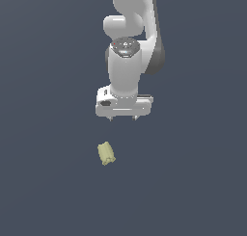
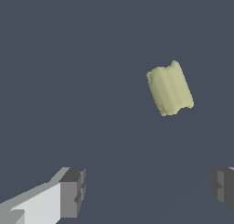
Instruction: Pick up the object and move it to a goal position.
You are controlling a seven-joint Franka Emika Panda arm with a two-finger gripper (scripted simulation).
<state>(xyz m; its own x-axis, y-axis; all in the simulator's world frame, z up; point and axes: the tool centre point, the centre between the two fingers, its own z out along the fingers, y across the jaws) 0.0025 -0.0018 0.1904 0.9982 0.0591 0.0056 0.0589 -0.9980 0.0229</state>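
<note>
The object (image 1: pixel 106 153) is a small pale yellow-green ridged chunk lying on the dark grey floor, below and slightly to the exterior view's left of my gripper (image 1: pixel 123 118). It also shows in the wrist view (image 2: pixel 169 88), lying on its side and apart from the fingers. My gripper hangs from the white arm, pointing down, some way above the floor. Its two dark fingertips (image 2: pixel 73 191) stand wide apart with nothing between them.
The dark grey floor (image 1: pixel 193 182) spreads flat in all directions. The white arm (image 1: pixel 126 47) rises behind the gripper toward the top of the exterior view.
</note>
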